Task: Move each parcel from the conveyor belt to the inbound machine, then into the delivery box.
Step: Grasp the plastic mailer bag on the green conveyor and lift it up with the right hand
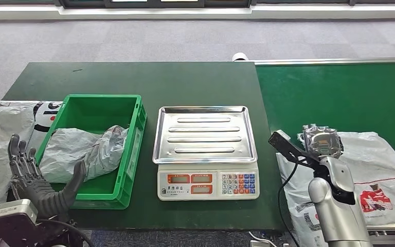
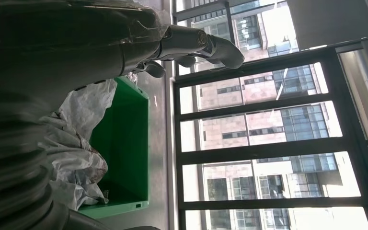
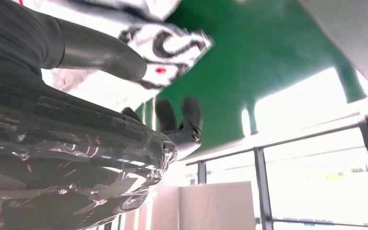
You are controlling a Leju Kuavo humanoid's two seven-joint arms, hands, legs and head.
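Observation:
A crumpled grey parcel [image 1: 85, 149] lies in the green delivery box [image 1: 131, 154], also seen in the left wrist view as the grey parcel [image 2: 74, 148] in the box [image 2: 124, 158]. My left hand [image 1: 31, 177] stands upright at the box's near left corner, fingers spread, holding nothing; its fingers [image 2: 206, 45] reach past the box. A white printed parcel [image 1: 365, 170] lies on the green conveyor belt [image 1: 339, 98]. My right hand [image 1: 321, 140] hovers at that parcel's far left corner, thumb [image 3: 100, 50] apart from the fingers [image 3: 172, 115], nothing visibly gripped.
The inbound machine, a scale with a steel tray [image 1: 205, 134] and keypad [image 1: 208, 184], stands between box and belt on the dark green table [image 1: 133, 82]. Another printed bag [image 1: 0, 149] lies left of the box. Grey carpet lies beyond.

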